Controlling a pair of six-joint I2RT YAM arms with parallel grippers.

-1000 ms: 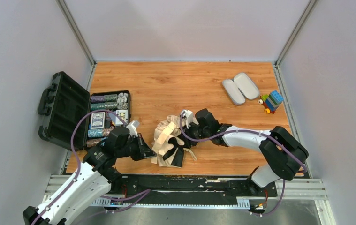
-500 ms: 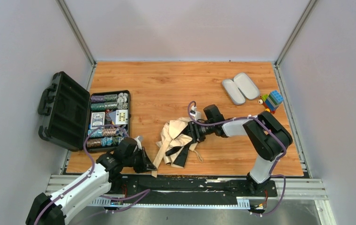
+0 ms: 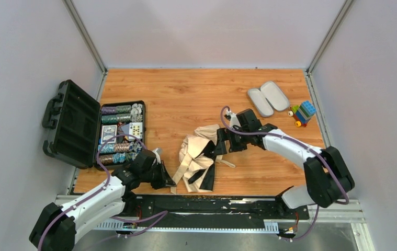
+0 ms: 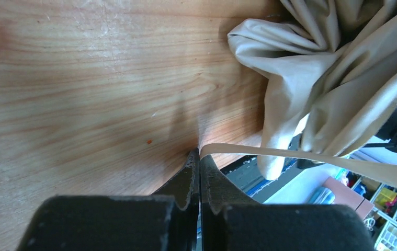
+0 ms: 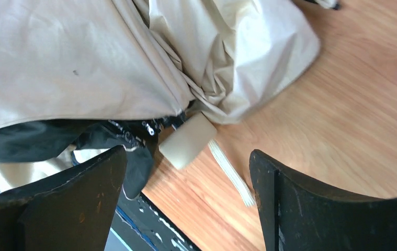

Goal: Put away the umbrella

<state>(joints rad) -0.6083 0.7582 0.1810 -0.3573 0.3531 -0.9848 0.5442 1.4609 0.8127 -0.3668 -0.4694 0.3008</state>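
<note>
Wood-grain surface (image 3: 185, 94) fills the pale-walled bay. At its near edge the left hand (image 3: 165, 178) is closed, and the thin strap (image 4: 290, 154) ends right at its tips; whether it is pinched there is hard to tell. Just beyond lies the umbrella (image 3: 196, 154), a crumpled beige heap with its long axis running near-left to far-right and its shaft buried under fabric. Its pale handle (image 5: 187, 140) pokes out between the widely spread fingers of the right hand (image 3: 219, 144), apart from both. Far right sits a lilac-grey case (image 3: 268, 98).
</note>
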